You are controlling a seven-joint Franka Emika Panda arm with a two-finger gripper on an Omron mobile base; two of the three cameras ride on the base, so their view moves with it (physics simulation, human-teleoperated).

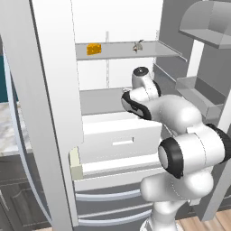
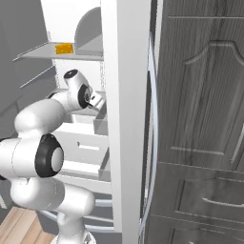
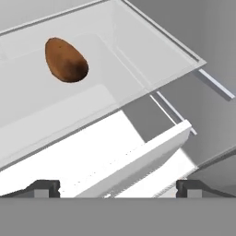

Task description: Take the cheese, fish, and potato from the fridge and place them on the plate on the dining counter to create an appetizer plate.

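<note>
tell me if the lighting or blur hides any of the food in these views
Left base view: even flat light, cheese crisp on the upper shelf, fish small and dim. Right base view: cheese clear though tiny. Hand view: potato sharp, softly shaded underneath, no glare on the white tray.

A tall dark grey wooden cabinet [image 2: 205, 119] with an arched raised-panel door is seen filling the right side of the right base view, and lower panelled fronts [image 2: 209, 205] are set beneath it. Light wood plank flooring [image 2: 19, 224] is shown at the lower left of that view and again at the lower right corner of the left base view [image 1: 212, 223]. At the left edge of the left base view a strip of grey-white marble countertop [image 1: 9, 131] is seen above dark grey cabinet fronts [image 1: 18, 198], with a teal wall patch [image 1: 3, 81] above it. Everything is lit evenly and softly.
</note>
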